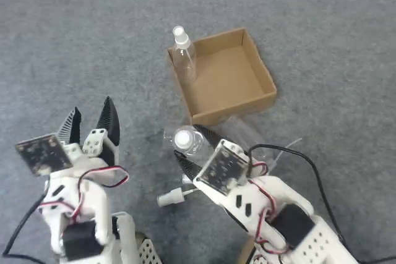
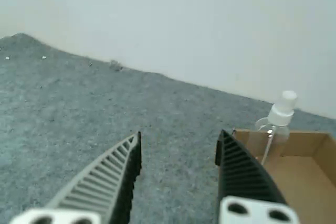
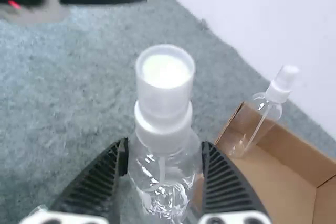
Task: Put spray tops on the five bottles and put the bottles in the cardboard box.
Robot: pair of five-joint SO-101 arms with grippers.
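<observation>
**Partly out of sight**

Clear plastic bottles (image 1: pixel 244 129) lying beside the brown cardboard box (image 1: pixel 263 98) run under the white right arm (image 1: pixel 291 214); perhaps two, too faint to count. The held clear spray-topped bottle (image 3: pixel 160 177) is cut off at its base by the frame edge.

No text, brand, number or sign can be read. The box (image 1: pixel 235 108) is plain cardboard. The bottle (image 1: pixel 184 60) at its corner and the gripped bottle (image 3: pixel 164 150) are clear and unlabelled. Any marks on the arms' boards (image 1: pixel 42 154) are too small to tell.
</observation>
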